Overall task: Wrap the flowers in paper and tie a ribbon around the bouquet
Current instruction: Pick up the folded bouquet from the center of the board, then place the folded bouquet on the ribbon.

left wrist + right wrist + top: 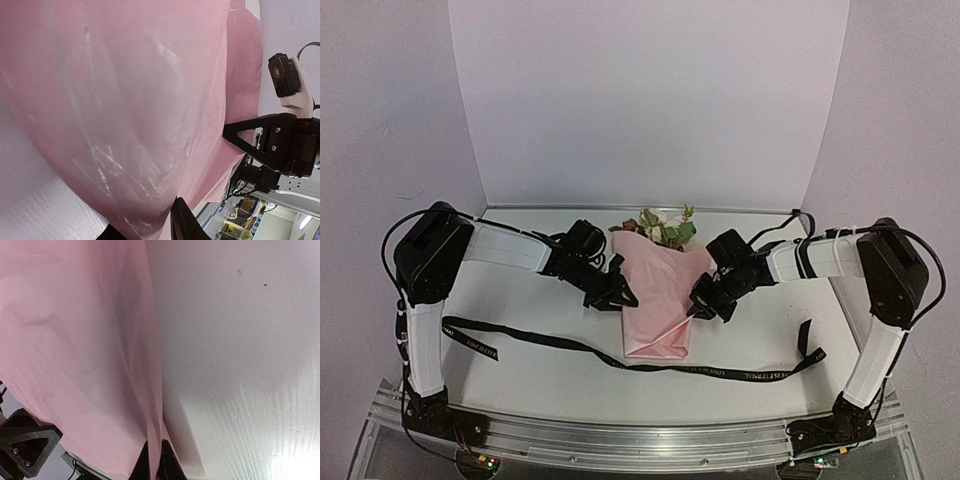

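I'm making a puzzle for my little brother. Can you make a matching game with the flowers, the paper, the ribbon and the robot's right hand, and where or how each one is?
Things:
1. flowers
2. paper
3. ribbon
4. right hand

Place or state:
A. black, lying flat on the table
B. shut, pinching the pink edge
C. pale pink, folded into a cone
D. poking out at the far end of the cone

Right pairs: 1-D, 2-C, 3-A, 4-B
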`<control>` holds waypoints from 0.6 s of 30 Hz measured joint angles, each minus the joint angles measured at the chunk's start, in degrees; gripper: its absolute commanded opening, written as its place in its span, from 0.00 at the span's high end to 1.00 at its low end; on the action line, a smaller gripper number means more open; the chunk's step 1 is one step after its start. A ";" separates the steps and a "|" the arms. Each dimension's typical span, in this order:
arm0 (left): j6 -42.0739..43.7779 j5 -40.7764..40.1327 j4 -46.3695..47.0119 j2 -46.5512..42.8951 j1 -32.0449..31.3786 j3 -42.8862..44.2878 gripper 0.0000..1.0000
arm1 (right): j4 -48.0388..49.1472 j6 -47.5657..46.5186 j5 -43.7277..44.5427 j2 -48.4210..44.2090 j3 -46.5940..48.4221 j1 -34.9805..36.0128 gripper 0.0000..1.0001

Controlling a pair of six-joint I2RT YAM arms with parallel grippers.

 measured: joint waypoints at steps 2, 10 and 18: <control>-0.07 0.67 -1.31 -0.02 0.06 0.23 0.78 | -0.68 1.07 -0.53 0.00 0.18 0.00 1.00; -0.58 2.02 -4.31 -0.82 0.08 -0.26 0.78 | -2.75 5.26 -1.27 -1.53 0.11 1.02 1.00; -2.33 2.45 -4.27 -6.51 0.13 -6.25 0.78 | -3.55 7.96 -0.07 -6.03 -1.04 4.89 1.00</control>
